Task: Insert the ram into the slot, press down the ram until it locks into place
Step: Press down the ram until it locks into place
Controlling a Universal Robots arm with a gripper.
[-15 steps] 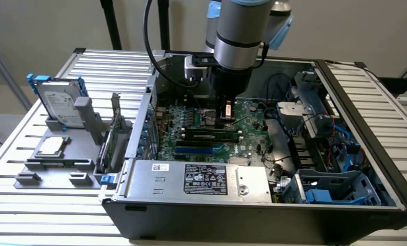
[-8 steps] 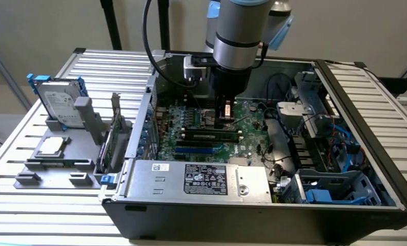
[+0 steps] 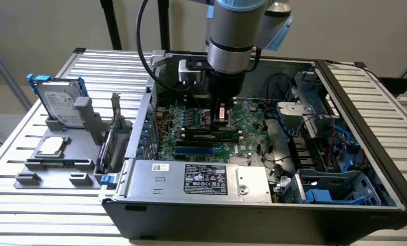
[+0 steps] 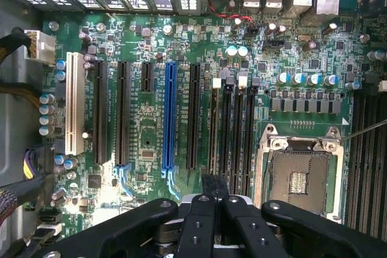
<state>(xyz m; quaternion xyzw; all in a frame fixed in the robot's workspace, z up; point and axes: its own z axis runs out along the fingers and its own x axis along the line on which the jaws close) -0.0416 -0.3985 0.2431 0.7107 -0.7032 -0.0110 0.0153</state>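
Note:
In the exterior view the ram (image 3: 211, 136), a thin green stick with dark chips, stands in one of the black slots (image 3: 189, 139) with a white clip at each end. My gripper (image 3: 221, 124) hangs straight down just above its middle. From the wrist, the parallel black slots (image 4: 237, 131) run away from my dark fingertips (image 4: 208, 187). The gripper (image 4: 214, 180) is over the group of memory slots, its tips drawn together with nothing visible between them. Whether they touch the ram I cannot tell.
The large green motherboard (image 4: 145, 125) carries a blue slot (image 4: 168, 119), a white slot (image 4: 75, 104) and the square metal CPU socket (image 4: 299, 176). The case wall (image 3: 189, 177) with its label is in front. Cables and a drive cage (image 3: 326, 138) crowd the exterior view's right. A grey fixture with a hard drive (image 3: 56, 105) stands outside.

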